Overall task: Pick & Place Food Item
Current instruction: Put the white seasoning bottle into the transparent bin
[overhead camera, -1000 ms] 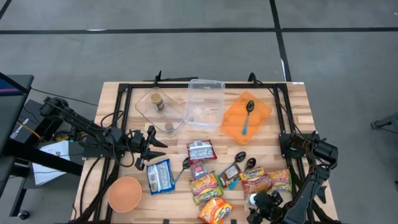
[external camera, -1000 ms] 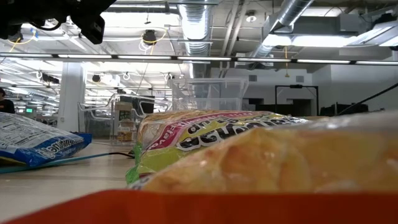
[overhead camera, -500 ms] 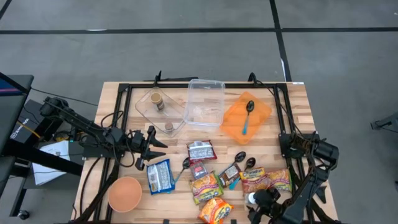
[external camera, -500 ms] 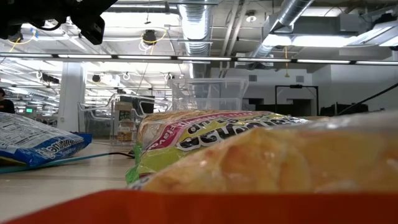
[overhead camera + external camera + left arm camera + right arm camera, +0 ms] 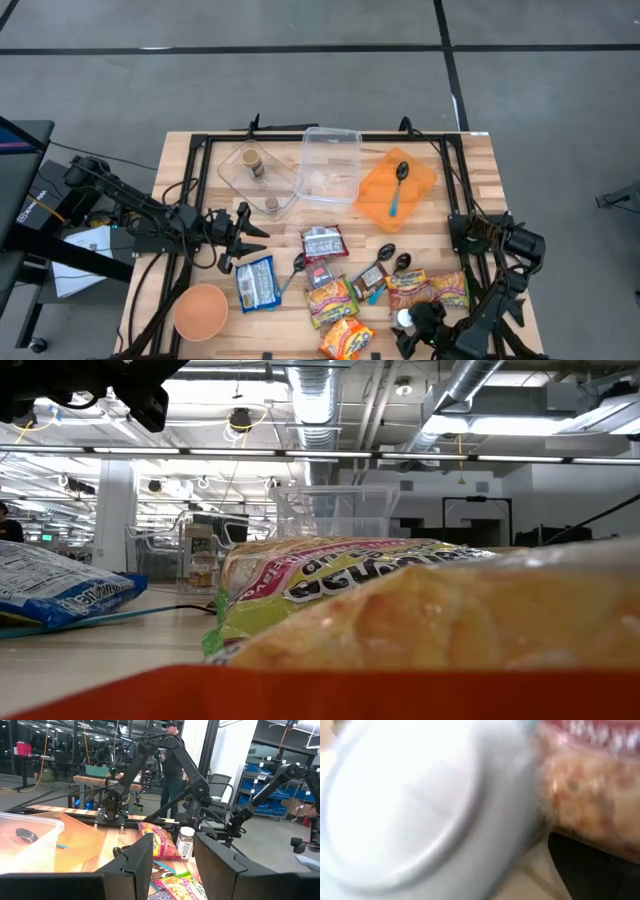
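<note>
Right gripper (image 5: 418, 328) has crept slightly farther in from the near table edge since a second ago, and its fingers have spread wider; they now stand apart around the white-capped small jar (image 5: 404, 319), whose pale lid (image 5: 420, 805) fills the right wrist view. Whether the pads touch the jar cannot be told. Nothing else has shifted.

Jar position: near edge, right of centre, standing upright just near of the orange-red snack packet (image 5: 428, 290). Tight quarters here: yellow-green snack bag (image 5: 331, 299) and orange noodle packet (image 5: 347, 339) lie close on the left, black spoons (image 5: 390, 254) just beyond.

Left gripper (image 5: 243, 236) hovers at the left side, fingers partly apart on nothing, above and just far of the blue-and-white foil pouch (image 5: 257, 283). Round orange bowl (image 5: 201, 311) sits at the near left corner.

Far half is roomier. Clear plastic rectangular tub (image 5: 330, 165) sits at far centre, with a clear tray (image 5: 256, 178) carrying two small brown jars to its left. Orange cloth (image 5: 396, 187) with a black spoon on it lies to the right.

Bare wooden tabletop (image 5: 465, 190) shows along the far right edge and in the strip between the tub and the packets. Black metal frame (image 5: 200, 150) runs round the table's borders.
</note>
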